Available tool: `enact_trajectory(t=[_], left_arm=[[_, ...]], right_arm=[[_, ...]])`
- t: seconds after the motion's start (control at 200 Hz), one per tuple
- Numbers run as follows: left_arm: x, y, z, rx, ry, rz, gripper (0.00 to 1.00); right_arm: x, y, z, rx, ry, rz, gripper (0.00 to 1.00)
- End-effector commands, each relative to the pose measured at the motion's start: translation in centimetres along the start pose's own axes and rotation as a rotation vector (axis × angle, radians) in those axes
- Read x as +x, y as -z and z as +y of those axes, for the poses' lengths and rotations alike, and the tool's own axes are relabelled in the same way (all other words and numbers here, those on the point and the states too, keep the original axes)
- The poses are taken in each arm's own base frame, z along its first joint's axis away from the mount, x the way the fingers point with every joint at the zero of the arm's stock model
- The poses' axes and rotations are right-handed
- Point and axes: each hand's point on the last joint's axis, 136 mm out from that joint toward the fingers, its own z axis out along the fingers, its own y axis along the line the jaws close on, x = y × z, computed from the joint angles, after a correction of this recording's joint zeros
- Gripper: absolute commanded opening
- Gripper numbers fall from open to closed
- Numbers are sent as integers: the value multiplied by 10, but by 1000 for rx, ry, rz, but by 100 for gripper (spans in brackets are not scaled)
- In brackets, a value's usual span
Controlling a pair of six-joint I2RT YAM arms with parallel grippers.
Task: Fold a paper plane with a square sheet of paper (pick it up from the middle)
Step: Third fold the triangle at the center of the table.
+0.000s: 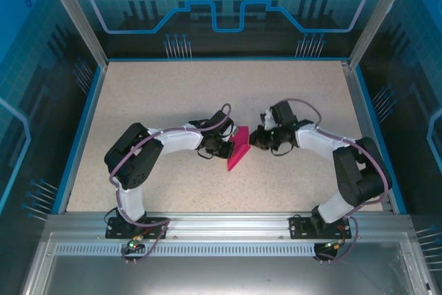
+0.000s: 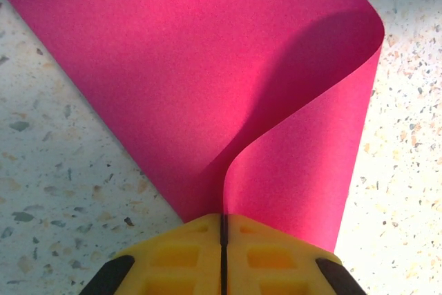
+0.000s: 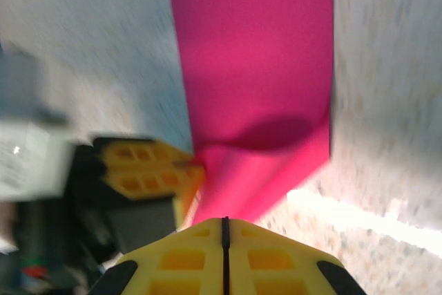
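Folding pink sheet (image 2: pixel 207 67) mid-table (image 1: pixel 173 94) | left end effector (image 2: pixel 222 229) clamped on its curled-over edges | right end effector (image 3: pixel 224 229) pressed together at sheet's edge, hold unclear through blur | advice: align edges squarely before flattening the crease

Magenta-pink sheet (image 2: pixel 173 67), speckled beige table (image 2: pixel 55 170)

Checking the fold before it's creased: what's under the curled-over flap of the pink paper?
Under the flap runs the lower layer of the same square sheet of paper, shadowed beside the flap's edge and resting on the speckled table. Directly beneath the flap is covered.
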Motion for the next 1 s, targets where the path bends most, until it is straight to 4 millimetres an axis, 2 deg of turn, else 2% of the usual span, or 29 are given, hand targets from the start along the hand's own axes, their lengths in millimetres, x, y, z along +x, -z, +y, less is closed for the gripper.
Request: enact_trajectory(t=[0.0, 0.165, 0.38, 0.995], left_arm=[[6, -4, 4, 0, 14, 27, 9], [6, -4, 3, 3, 12, 28, 9], [8, -3, 2, 12, 13, 28, 9], [7, -3, -3, 35, 7, 31, 10]], right_arm=[[21, -11, 24, -84, 17, 17, 6], [46, -29, 33, -98, 20, 43, 5], [59, -46, 43, -113, 19, 68, 4], [71, -65, 21, -74, -30, 111, 4]])
